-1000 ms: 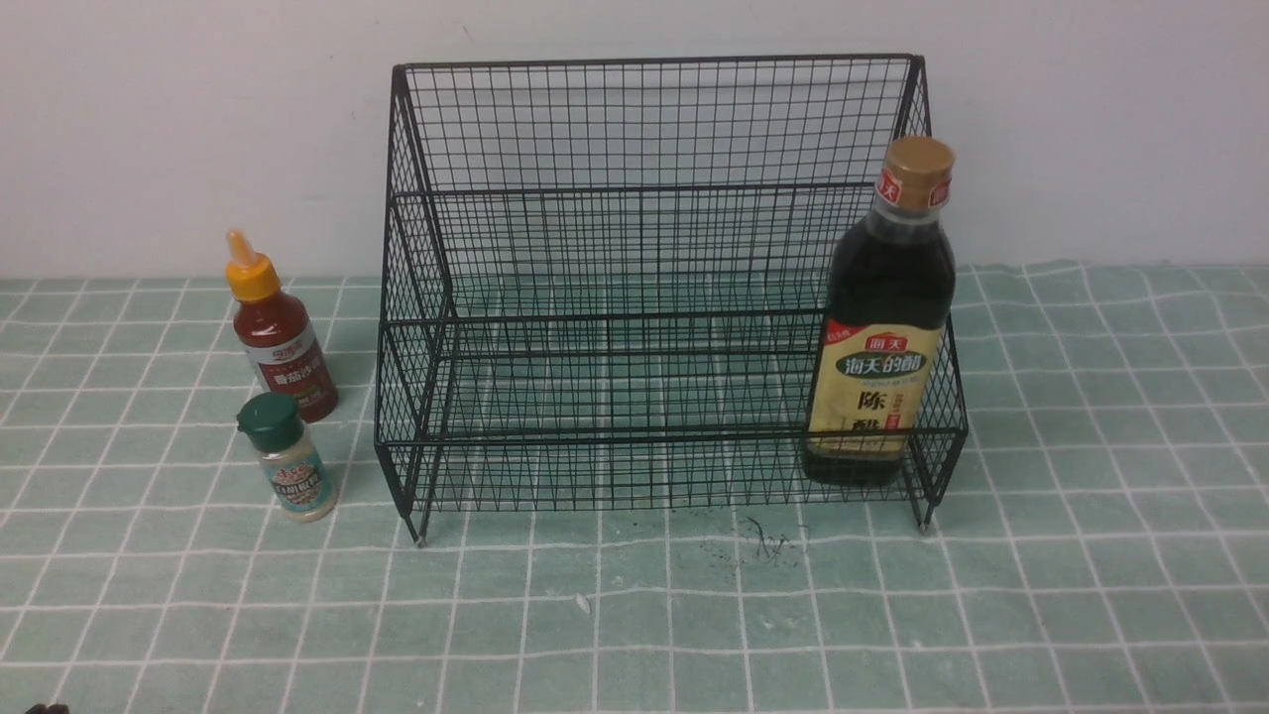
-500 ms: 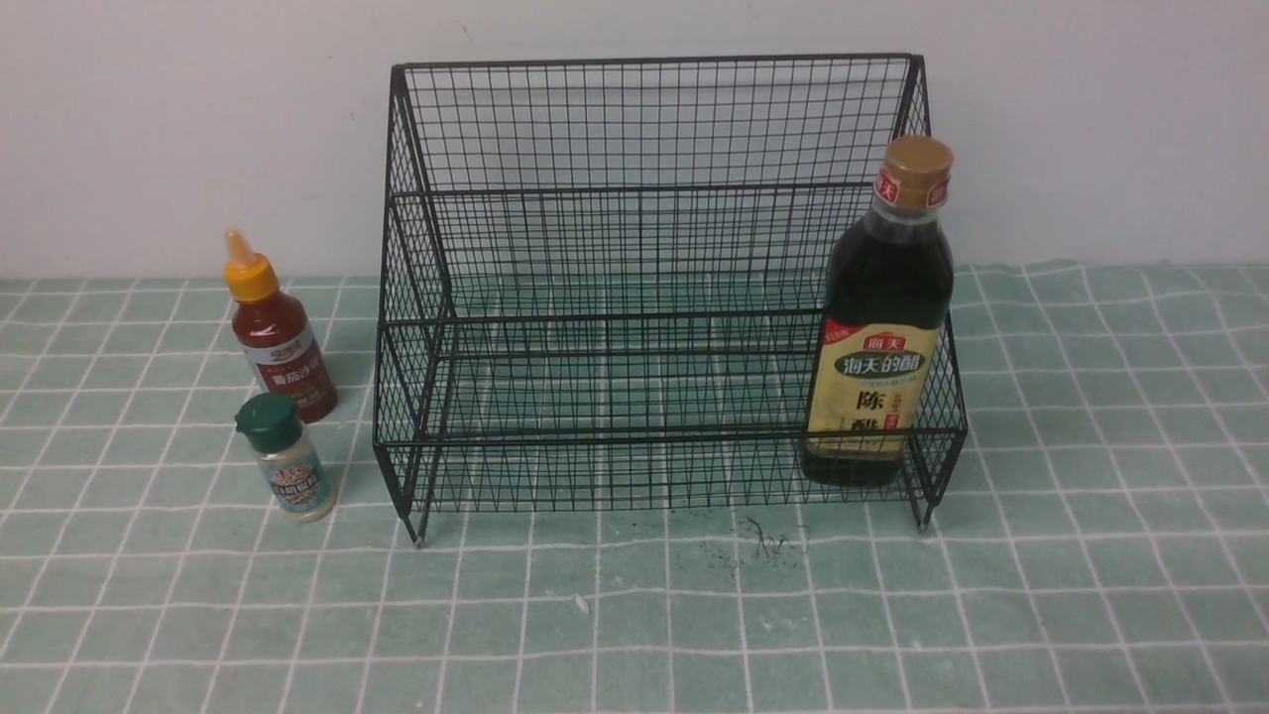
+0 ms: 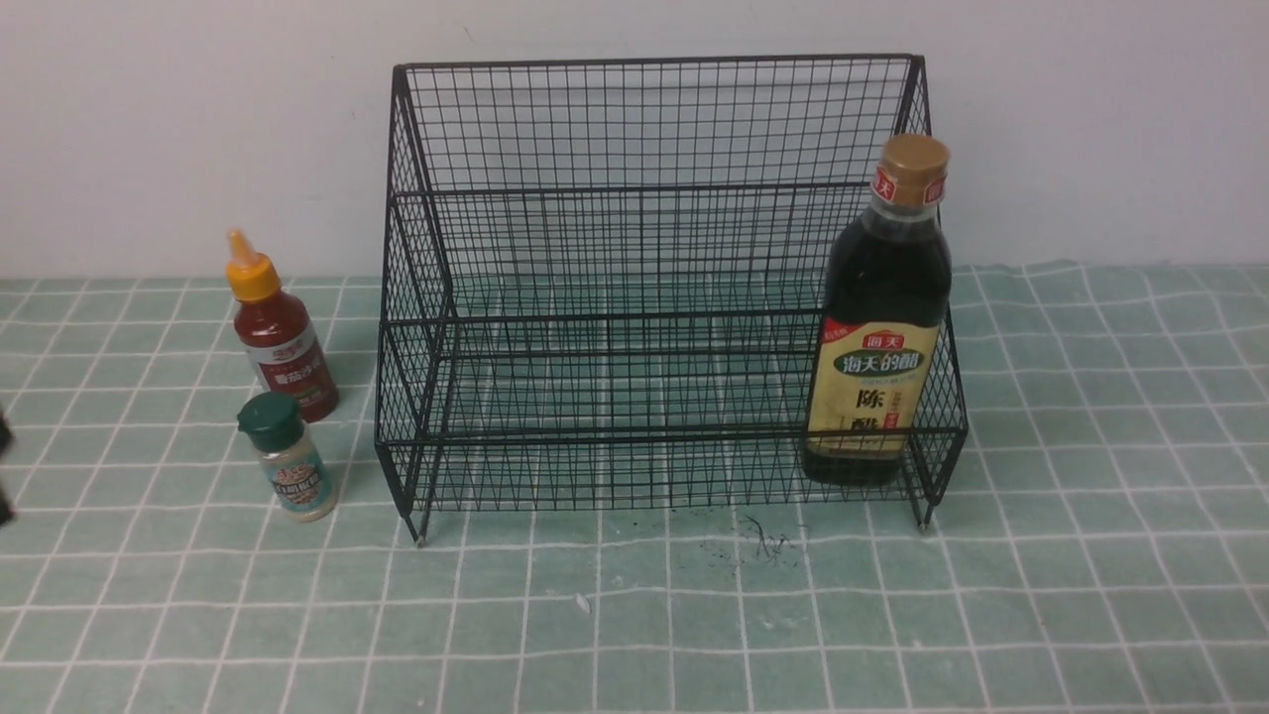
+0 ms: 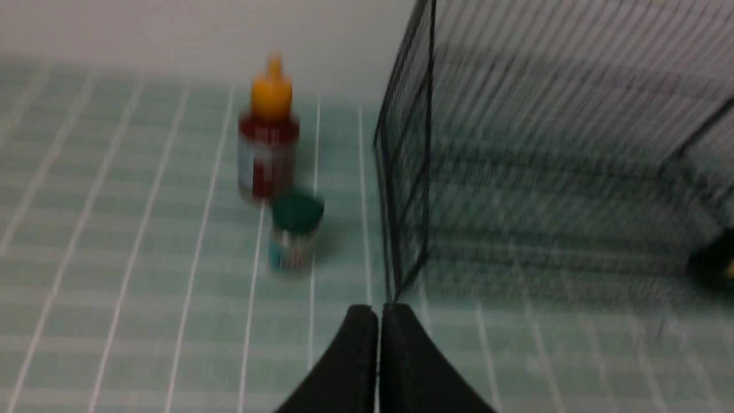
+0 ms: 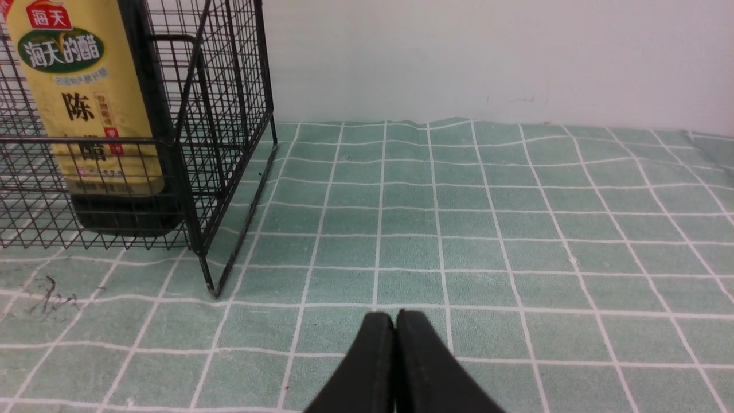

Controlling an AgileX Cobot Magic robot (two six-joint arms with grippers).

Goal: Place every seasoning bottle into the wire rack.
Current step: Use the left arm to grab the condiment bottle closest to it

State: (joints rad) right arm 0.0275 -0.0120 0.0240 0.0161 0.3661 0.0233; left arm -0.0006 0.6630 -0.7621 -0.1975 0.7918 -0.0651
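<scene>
In the wire rack (image 3: 654, 61), vinegar bottle (image 3: 877, 327) labelled 海天的醋, left gripper (image 4: 378, 312) and right gripper (image 5: 395, 321) pressed together

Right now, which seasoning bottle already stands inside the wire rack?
The tall dark vinegar bottle; the red sauce bottle and green-lidded shaker stand outside the wire rack.

Your left gripper (image 4: 378, 314) has its two black fingers (image 4: 352, 361) pressed flat together, tips meeting, nothing between them. Your right gripper (image 5: 395, 319) matches it, fingers (image 5: 421, 367) closed tip to tip and empty. The front view catches only a dark sliver of your left arm (image 3: 4, 466) at its edge.
</scene>
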